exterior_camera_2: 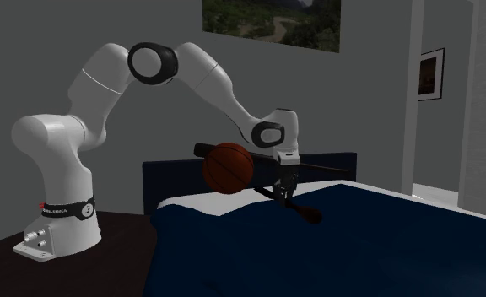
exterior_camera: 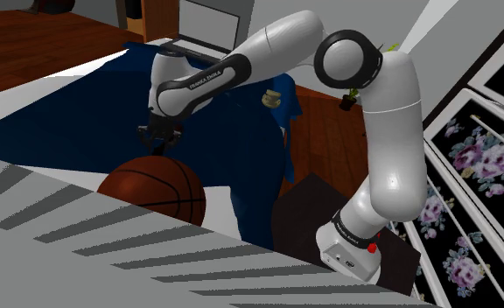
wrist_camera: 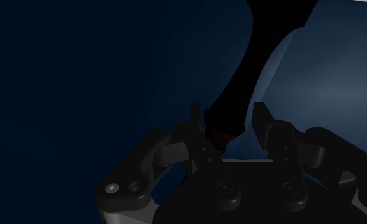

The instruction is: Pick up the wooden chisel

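Where the shoulder view looks down, entry one: an all-black two-finger tool (exterior_camera: 161,143) on the white arm, set low over a navy-blue bed cover (exterior_camera: 241,149), with an orange-brown seamed basketball (exterior_camera: 154,191) near it on the side toward that view's bottom edge. Entry two, second exterior view: the tool (exterior_camera_2: 286,196) points down at the bed cover (exterior_camera_2: 359,245). The task's thing, a long dark chisel with a reddish-brown end (exterior_camera_2: 307,213), lies directly under it. Its long axis slants from near the basketball (exterior_camera_2: 229,167) at the view's left down toward the right, and the reddish end rests on the cover. Whether the far end is off the cover cannot be told. Entry three, wrist view: the tool (wrist_camera: 227,109) has its fingers standing apart. The chisel (wrist_camera: 236,95) passes between them, its long axis running away from the hand and across the line that joins the fingers. It sits close against one finger, and a gap shows on the other side. Judgement: the chisel is bracketed but not clasped, and closing should catch it across its narrow width, probably sliding it toward centre first.
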{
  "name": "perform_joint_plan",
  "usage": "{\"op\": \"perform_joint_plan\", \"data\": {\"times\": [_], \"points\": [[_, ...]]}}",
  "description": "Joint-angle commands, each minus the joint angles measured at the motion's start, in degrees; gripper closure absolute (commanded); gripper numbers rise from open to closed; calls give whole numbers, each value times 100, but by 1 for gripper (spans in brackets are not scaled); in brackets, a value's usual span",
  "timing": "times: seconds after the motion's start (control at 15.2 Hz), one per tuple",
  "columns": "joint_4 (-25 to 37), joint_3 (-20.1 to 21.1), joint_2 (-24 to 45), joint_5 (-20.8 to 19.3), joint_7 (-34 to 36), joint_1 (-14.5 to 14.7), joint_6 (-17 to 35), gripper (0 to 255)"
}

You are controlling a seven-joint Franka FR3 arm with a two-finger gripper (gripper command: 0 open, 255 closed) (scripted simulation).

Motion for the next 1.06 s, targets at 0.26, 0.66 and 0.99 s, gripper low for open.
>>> {"op": "perform_joint_plan", "data": {"times": [0.26,0.66,0.99], "points": [[19,60,-268,66,-10,-42,-281,255],[91,116,-533,136,-20,-82,-612,255],[147,142,-660,171,-25,-101,-792,255]]}}
